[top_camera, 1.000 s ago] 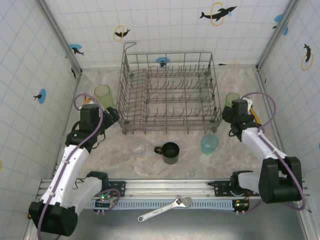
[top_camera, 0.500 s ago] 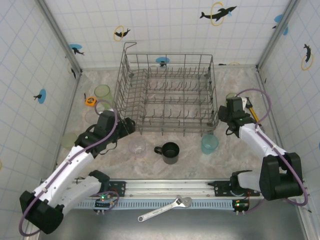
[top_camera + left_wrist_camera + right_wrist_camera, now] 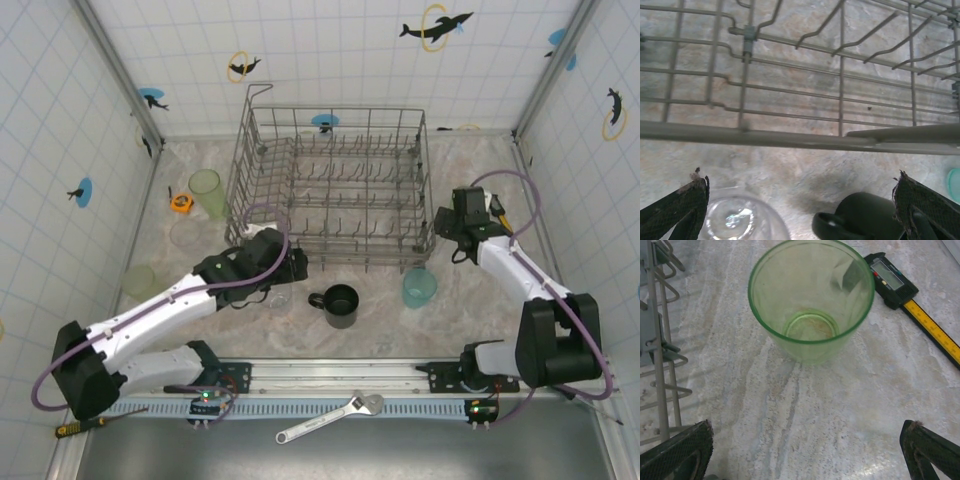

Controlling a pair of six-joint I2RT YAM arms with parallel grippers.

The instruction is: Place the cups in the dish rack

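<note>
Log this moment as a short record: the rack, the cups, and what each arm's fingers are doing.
rack: dish rack, no cups inside
left fingers: open, empty, over clear cup and black mug, at the rack's near side
right fingers: open, empty, over right green cup, which stands beside a caliper
other loose cups: teal cup, left green cup, pale green cup
clutter: orange tape measure, wrench

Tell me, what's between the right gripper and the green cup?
Just bare tabletop, seen in the right wrist view, between right gripper and green cup.
</note>
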